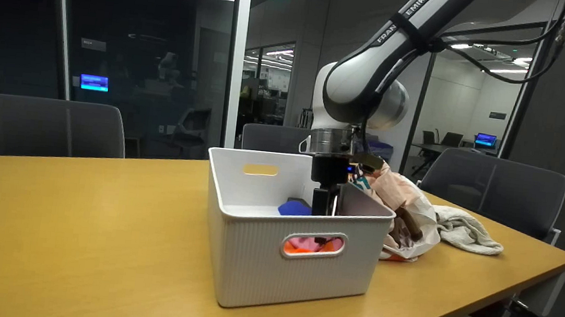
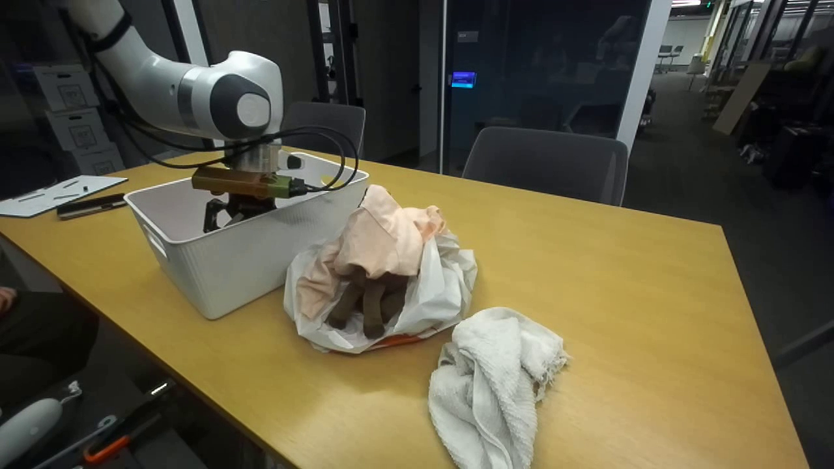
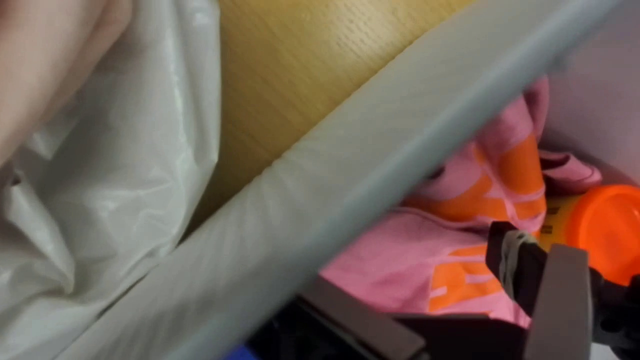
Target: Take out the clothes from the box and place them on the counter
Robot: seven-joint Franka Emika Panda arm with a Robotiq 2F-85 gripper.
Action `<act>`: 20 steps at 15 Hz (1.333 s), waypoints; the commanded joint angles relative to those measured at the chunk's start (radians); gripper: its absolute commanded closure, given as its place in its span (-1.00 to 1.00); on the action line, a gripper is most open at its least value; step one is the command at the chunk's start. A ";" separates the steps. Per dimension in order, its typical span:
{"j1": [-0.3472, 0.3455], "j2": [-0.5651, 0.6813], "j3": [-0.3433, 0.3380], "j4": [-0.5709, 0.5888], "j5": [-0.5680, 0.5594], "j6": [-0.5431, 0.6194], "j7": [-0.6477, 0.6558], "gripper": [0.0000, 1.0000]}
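The light grey box (image 1: 296, 278) stands on the wooden table and also shows in an exterior view (image 2: 280, 254). A pink and orange cloth (image 3: 395, 255) lies crumpled in the box, and part shows through the handle hole (image 1: 305, 244). A blue thing (image 1: 293, 208) lies inside too; I cannot tell if it is cloth. My gripper (image 3: 465, 312) points down inside the box, close to the side wall. Its fingers are apart above the pink cloth, with nothing held between them. In an exterior view the gripper (image 1: 326, 202) is partly hidden by the box's front wall.
A container with an orange lid (image 3: 610, 232) lies in the box. A white plastic bag (image 2: 446, 277) with peach cloth (image 2: 378, 241) and a brown thing (image 2: 371, 299) stands against the box. A whitish towel (image 2: 488, 384) lies beyond it on the table (image 2: 619, 260).
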 commanded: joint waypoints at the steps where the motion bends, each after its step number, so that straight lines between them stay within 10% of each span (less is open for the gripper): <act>1: -0.015 0.016 0.014 0.014 0.020 -0.075 -0.031 -1.00; 2: -0.012 0.017 0.012 0.014 0.007 -0.085 -0.033 -0.50; 12: -0.016 0.007 0.020 0.032 0.021 -0.072 -0.060 0.90; 20: 0.072 -0.057 0.022 0.166 -0.168 -0.040 0.012 0.93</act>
